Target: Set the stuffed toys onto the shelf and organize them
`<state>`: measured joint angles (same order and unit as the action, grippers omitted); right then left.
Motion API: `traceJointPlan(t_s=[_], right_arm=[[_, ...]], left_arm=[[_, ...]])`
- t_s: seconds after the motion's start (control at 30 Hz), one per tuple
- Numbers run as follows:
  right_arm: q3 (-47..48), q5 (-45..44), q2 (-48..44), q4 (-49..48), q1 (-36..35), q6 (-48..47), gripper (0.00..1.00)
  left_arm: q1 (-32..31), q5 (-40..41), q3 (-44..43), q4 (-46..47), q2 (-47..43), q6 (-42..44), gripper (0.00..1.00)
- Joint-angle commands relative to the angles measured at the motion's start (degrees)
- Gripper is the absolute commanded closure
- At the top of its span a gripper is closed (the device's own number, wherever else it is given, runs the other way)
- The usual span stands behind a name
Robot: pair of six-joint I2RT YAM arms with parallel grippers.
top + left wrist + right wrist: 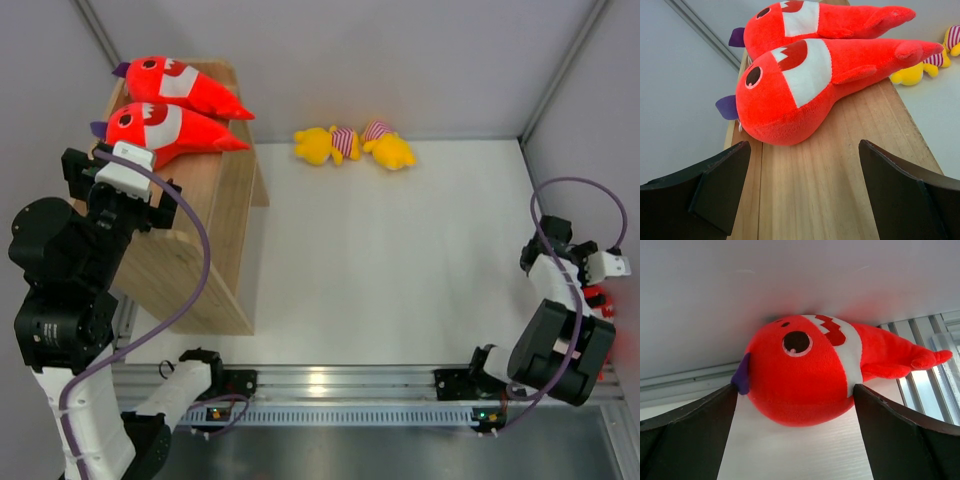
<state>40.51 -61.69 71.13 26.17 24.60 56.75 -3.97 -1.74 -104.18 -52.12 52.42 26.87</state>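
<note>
The third red shark [805, 370] lies far right of the shelf [200, 270], directly before your right tool [795, 390], which stands wide open and holds nothing; its long axis runs across the opening. The left tool [804, 144], open too, hovers over the shelf, so I think the right arm should take it

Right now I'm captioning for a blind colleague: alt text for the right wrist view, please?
A red plush shark with a white toothy belly and purple fin lies on the white table against a grey wall. The right gripper stands wide open, one black finger either side of it.
</note>
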Motion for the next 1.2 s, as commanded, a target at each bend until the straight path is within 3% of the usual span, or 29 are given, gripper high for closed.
traceJointPlan(t_s=[0.0,0.1,0.2,0.23,0.3,0.33,0.43,0.57,0.63,0.7,0.83,0.93,1.0,1.17], right_arm=[[3.43,0.59,3.65,3.27,3.08,3.81,0.01],[4.49,4.19,5.24,3.27,4.93,4.24,0.01],[3.79,7.71,5.16,1.96,7.39,3.72,0.19],[3.44,8.6,4.98,1.17,8.35,3.28,0.4],[1.68,11.92,4.1,-2.59,9.23,1.62,0.58],[0.72,13.42,3.49,-4.79,9.67,0.3,0.79],[-4.46,18.88,-0.72,-14.9,11.78,-5.5,0.98],[-10.0,23.8,-9.76,-22.74,11.44,-8.93,1.0],[-9.14,27.58,-12.15,-22.49,9.78,-11.13,1.0],[-6.6,25.5,-15.66,-20.91,6.27,-13.84,1.0],[-2.02,19.77,-20.68,-19.93,-9.7,-16.76,1.0],[3.94,19.59,-21.91,-18.8,-17.53,-16.76,1.0],[6.24,17.85,-21.92,-18.53,-21.68,-16.67,1.0],[14.83,11.52,-20.16,-19.84,-42.23,-19.22,1.0]], left_arm=[[-0.52,-0.81,-1.81,-0.62,0.57,-0.59,0.04],[-0.6,-0.72,-2.34,-0.97,0.66,-0.51,0.05],[-0.6,-0.37,-2.78,-1.23,0.75,-0.42,0.05],[-0.69,-0.37,-3.13,-1.32,0.66,-0.51,0.05],[-0.78,-0.37,-3.4,-1.49,0.75,-0.42,0.05],[-0.78,-0.37,-3.57,-1.58,0.66,-0.42,0.05],[-1.13,-0.11,-3.84,-2.02,0.49,-0.33,0.05],[-1.22,-0.72,-3.75,-2.72,0.31,-0.33,0.05],[-1.31,-1.6,-3.75,-3.16,0.31,-0.85,0.05],[-1.31,-3.52,-3.84,-3.6,0.49,-1.12,0.06],[-1.31,-10.37,-3.93,-5.01,0.75,-1.12,0.06],[-1.31,-17.85,-3.14,-5.98,0.75,-1.56,0.06],[-1.22,-19.96,-2.26,-5.98,0.75,-1.56,0.07],[-1.31,-22.77,-0.76,-5.89,2.24,-1.38,0.07]])
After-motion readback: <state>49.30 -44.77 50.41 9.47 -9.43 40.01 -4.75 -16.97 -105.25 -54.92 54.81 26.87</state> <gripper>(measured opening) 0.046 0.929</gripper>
